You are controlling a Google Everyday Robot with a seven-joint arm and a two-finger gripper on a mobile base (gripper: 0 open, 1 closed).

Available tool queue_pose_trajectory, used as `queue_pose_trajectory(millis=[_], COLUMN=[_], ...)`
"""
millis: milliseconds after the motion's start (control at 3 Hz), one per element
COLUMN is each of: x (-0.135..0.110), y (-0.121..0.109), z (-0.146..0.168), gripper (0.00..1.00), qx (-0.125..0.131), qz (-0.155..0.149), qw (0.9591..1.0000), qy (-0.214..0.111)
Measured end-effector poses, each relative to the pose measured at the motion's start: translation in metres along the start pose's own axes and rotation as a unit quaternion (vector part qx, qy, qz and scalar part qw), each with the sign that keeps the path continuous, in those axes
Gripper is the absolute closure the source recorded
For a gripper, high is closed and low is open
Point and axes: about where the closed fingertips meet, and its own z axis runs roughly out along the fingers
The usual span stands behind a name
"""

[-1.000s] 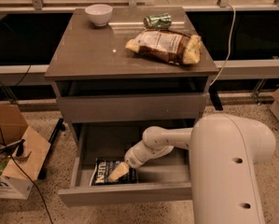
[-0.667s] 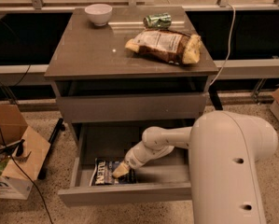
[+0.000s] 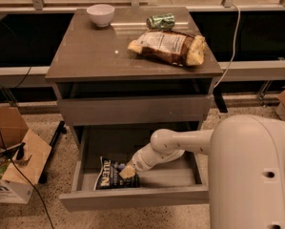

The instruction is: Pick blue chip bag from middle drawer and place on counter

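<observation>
1. Since the middle drawer (image 3: 132, 197) stands pulled out, its inside is open from above. The blue chip bag (image 3: 109, 176) lies flat on the drawer floor, toward the drawer's front left corner, white lettering up.
2. The gripper (image 3: 127, 171) is down inside the drawer at the side of the bag nearer the drawer's middle, touching it. It is closed on the bag.
3. By its look the bag is light, soft and crinkly, with a slick film skin. It should buckle rather than resist, and the chips inside would likely crush under a hard squeeze.
4. The best hold is probably a pinch on a flat seam or edge fold, not across the puffed middle, where the film may slip out.
5. The lift likely has to clear the drawer's front wall and avoid the closed grey front (image 3: 135, 109) just above the drawer.
6. The table (image 3: 85, 56), above the drawer, carries a brown-and-cream bag (image 3: 168, 46), a white bowl (image 3: 100, 14) and a green can (image 3: 161, 21). Bare surface shows over the drawer's left half.
</observation>
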Motion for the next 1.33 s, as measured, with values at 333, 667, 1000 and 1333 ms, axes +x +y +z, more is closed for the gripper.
queue_pose_trajectory(millis=[333, 667, 1000, 1333], x=[-0.011, -0.020, -0.061, -0.088], y=[0.019, 0.037, 0.090, 0.119], z=[-0.055, -0.110, -0.209, -0.305], gripper=[1.00, 1.00, 1.00, 1.00], qx=[0.019, 0.039, 0.058, 0.096], qz=[-0.016, -0.036, -0.144, -0.214], qw=[0.9980, 0.9914, 0.9685, 0.9400], qy=[-0.059, -0.120, -0.195, -0.247])
